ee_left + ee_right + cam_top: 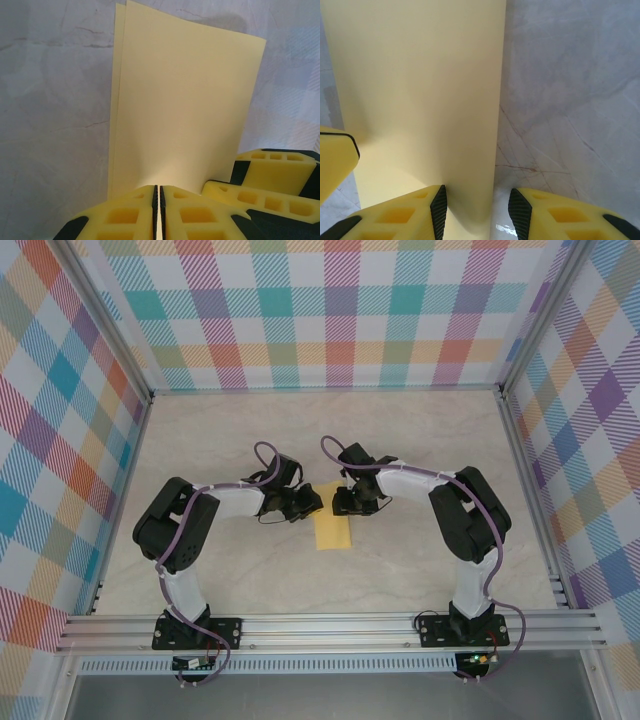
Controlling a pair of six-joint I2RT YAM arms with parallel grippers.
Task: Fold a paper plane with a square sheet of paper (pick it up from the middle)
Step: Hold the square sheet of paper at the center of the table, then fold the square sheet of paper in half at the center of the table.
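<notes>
Location: square sheet of paper [332, 532] lies on table [430, 440] at centre, one end under both wrists, the rest reaching toward the arm bases. It is doubled into a narrow rectangle. Left wrist view shows two layers w/ a slight offset along one long edge, so the halves are not quite matched.

L side: left gripper [158, 210] has jaws nearly closed, and their seam sits on the sheet's short edge. Paper appears unpinched there and lies flat beneath the fingertips.

R side: right gripper [477, 206] has jaws part-open w/ a clear gap. They straddle the opposite long edge, one finger over paper and the other over bare table. It holds nothing as far as can be seen.

Step in hand (judgement): setting the centre fold before the nose corners.
- Left should hold its end anchored w/o pulling.
- Right should come down flat and press along the long edge, working away from the left gripper and not dragging.
- The layer offset wants squaring before the crease is hardened, else the nose is likely to skew.
- Stock looks thin and will prob. buckle if pushed toward the left gripper.

Edges and room:
- The grippers are just beside each other, each wrist view showing a finger of the other. Finger-to-finger contact is the main hazard, so any sideways move should be small.
- Table is open around the sheet on the near side and both flanks.
- Plaid walls [340, 310] and near rail [330, 625] are well apart from it.
</notes>
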